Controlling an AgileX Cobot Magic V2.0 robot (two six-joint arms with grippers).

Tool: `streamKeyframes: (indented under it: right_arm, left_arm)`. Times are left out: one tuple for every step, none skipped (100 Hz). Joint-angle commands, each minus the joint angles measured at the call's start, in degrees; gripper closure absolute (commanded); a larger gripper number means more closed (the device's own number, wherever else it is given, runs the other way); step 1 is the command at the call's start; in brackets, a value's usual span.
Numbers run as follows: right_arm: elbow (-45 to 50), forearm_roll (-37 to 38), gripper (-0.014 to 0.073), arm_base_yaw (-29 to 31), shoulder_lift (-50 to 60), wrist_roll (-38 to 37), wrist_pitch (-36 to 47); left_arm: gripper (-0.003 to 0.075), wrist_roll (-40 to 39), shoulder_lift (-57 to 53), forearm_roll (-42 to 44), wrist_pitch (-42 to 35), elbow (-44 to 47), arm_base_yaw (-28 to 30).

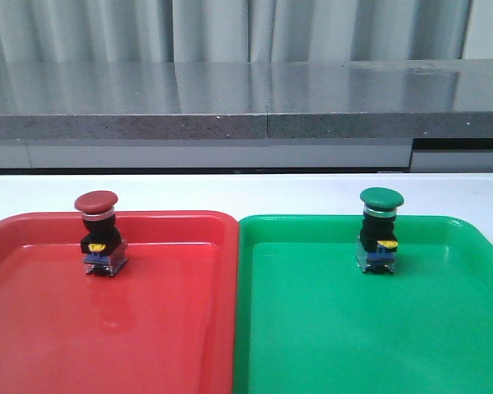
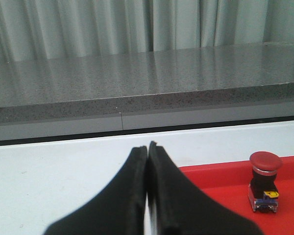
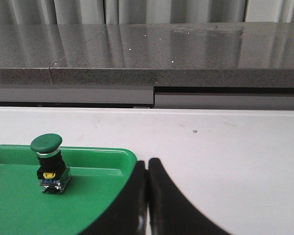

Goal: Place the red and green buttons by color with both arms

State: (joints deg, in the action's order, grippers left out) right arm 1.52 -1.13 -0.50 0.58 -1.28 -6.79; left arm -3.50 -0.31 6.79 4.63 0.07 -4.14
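Landmark: the seam where the two trays meet. Left of the seam lies the red tray [image 1: 33, 328], on the white table [image 1: 246, 190]. The red button [image 1: 99, 234] stands upright inside it, near the far rim, well left of the seam. Right of the seam lies the green tray [image 1: 444, 345]; the green button [image 1: 380, 230] stands upright inside it, near the far rim, well right of the seam.

Left gripper [image 2: 147, 147]: fingers pressed together, holding nothing, clear of the red button. Right gripper [image 3: 147, 162]: fingers pressed together, holding nothing, beside the green tray's outer rim. A grey stone counter [image 1: 246, 103] runs behind the table.
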Motion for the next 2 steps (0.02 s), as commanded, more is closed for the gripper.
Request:
streamKeyframes:
  right_arm:
    - [-0.8,0.6,0.0660,0.5,1.2,0.4,4.5]
    - [-0.8,0.6,0.0660,0.5,1.2,0.4,4.5]
  left_arm:
    - [0.0739,-0.3,-1.7,-0.2,-5.1,2.4,0.2]
    - [0.0739,-0.3,-1.7,-0.2,-5.1,2.4,0.2]
